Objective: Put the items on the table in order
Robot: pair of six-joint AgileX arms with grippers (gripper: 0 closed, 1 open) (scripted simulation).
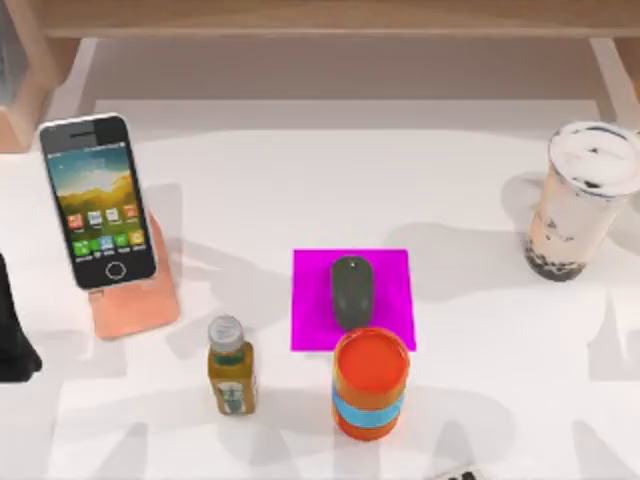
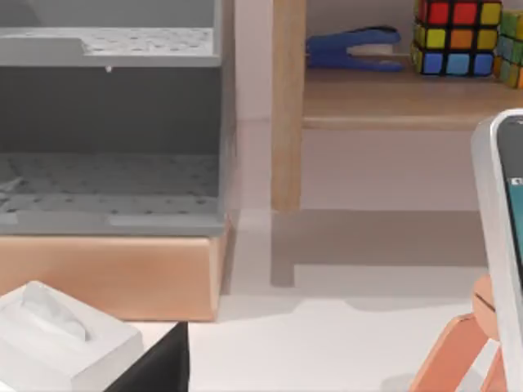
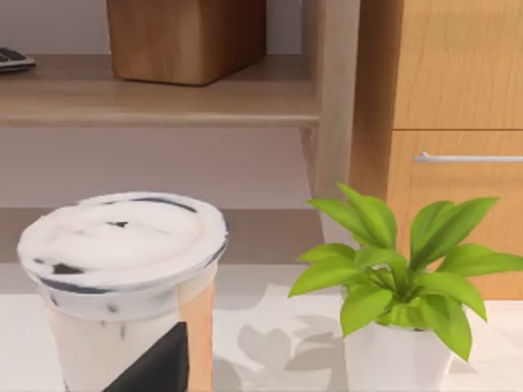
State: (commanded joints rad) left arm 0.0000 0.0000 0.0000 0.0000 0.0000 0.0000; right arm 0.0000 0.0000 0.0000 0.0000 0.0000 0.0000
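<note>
**Tall things that could tip over**

The smartphone (image 1: 98, 200) is leaning on an orange stand (image 1: 140, 300) at the left of the table (image 1: 470, 390). The milk-tea cup (image 1: 582, 200) is standing at the far right. The mouse (image 1: 352, 290) is lying on the magenta pad (image 1: 385, 270) in the middle.

I think a bump could knock the phone off its stand, because it is only leaning there. The cup is tall and full, so a side push could spill it. The orange can (image 1: 371, 385) is touching the pad's near edge, so reaching for the mouse could hit it.

The left arm is showing as a dark shape at the left edge. I cannot tell whether either end effector is open or closed.

Counting: one phone, one stand, one cup, one mouse, one pad, one can, one small bottle (image 1: 230, 365).
</note>
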